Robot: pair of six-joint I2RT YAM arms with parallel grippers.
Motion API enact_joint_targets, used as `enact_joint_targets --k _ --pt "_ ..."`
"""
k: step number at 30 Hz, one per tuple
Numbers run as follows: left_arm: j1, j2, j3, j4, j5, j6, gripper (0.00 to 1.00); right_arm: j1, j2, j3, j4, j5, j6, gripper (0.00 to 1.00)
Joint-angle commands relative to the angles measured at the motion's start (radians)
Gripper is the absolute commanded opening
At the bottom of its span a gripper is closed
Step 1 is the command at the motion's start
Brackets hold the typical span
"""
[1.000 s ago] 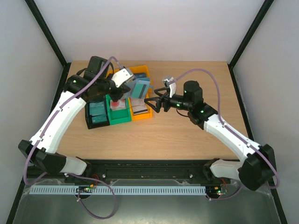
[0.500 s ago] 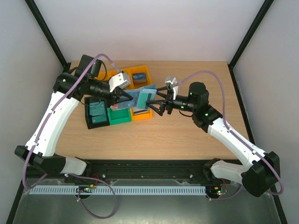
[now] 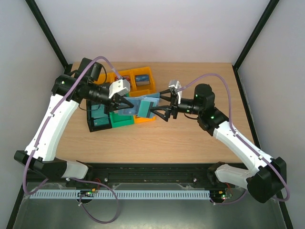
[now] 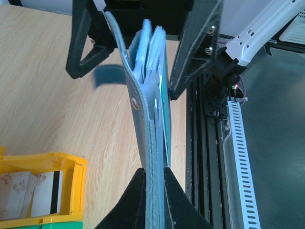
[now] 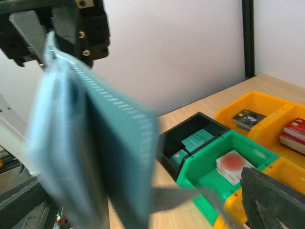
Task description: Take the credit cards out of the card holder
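Observation:
The teal-blue card holder (image 3: 141, 105) hangs in the air above the bins, and my left gripper (image 3: 120, 105) is shut on its left end. The left wrist view shows the holder (image 4: 151, 109) edge-on, pinched at the fingertips of my left gripper (image 4: 154, 171), with its pale sleeves (image 4: 153, 45) fanned slightly at the far end. My right gripper (image 3: 160, 108) is open, with one black finger (image 4: 82, 43) on each side of that far end. Close up in the right wrist view the holder (image 5: 95, 143) is blurred. Credit cards inside it are not clearly visible.
Below the holder stand a black bin (image 5: 190, 129) with teal cards (image 5: 198, 140), a green bin (image 5: 209, 167) with white-and-red cards (image 5: 233, 164), and orange bins (image 5: 267, 102) with dark cards (image 5: 248, 118) and red cards (image 5: 293, 131). Bare wooden table (image 3: 162, 138) lies in front.
My left gripper has raised the card holder a little higher above the bins and levelled it toward the right arm. The right gripper has come up until its open fingers straddle the holder's end.

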Motion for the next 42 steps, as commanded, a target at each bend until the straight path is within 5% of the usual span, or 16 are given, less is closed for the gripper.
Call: enact_joint_targets --k 1,8,10,18,23,26,28,36,39,42 --pt "0.008 -0.023 0.025 -0.040 0.055 0.061 0.02 -0.006 -0.002 0.048 -0.071 0.074 -0.040 0.99" --pt "0.009 -0.020 0.023 -0.040 0.063 0.062 0.02 -0.005 0.024 0.055 -0.051 -0.002 -0.019 0.98" --pt "0.010 -0.015 0.022 -0.036 0.071 0.059 0.02 -0.002 0.037 0.050 -0.012 -0.077 0.015 0.85" --pt "0.014 -0.015 0.004 0.011 0.057 0.009 0.02 0.014 0.035 0.004 0.184 -0.210 0.126 0.04" --pt "0.032 -0.023 -0.017 0.104 0.018 -0.102 0.05 0.012 0.004 -0.029 0.230 -0.181 0.159 0.02" --pt "0.069 -0.034 -0.052 0.275 -0.142 -0.308 0.61 0.012 -0.008 -0.030 0.183 -0.065 0.153 0.02" --pt "0.100 -0.032 -0.081 0.355 -0.265 -0.397 0.81 0.011 -0.002 -0.026 0.143 0.029 0.157 0.02" --pt "0.120 -0.034 -0.148 0.504 -0.772 -0.498 0.92 0.013 0.173 0.198 -0.351 0.771 0.223 0.02" --pt "0.121 -0.040 -0.166 0.508 -0.715 -0.500 0.92 0.032 0.241 0.268 -0.454 0.855 0.213 0.02" --pt "0.115 -0.036 -0.176 0.463 -0.455 -0.475 0.85 0.062 0.238 0.252 -0.386 0.732 0.180 0.02"
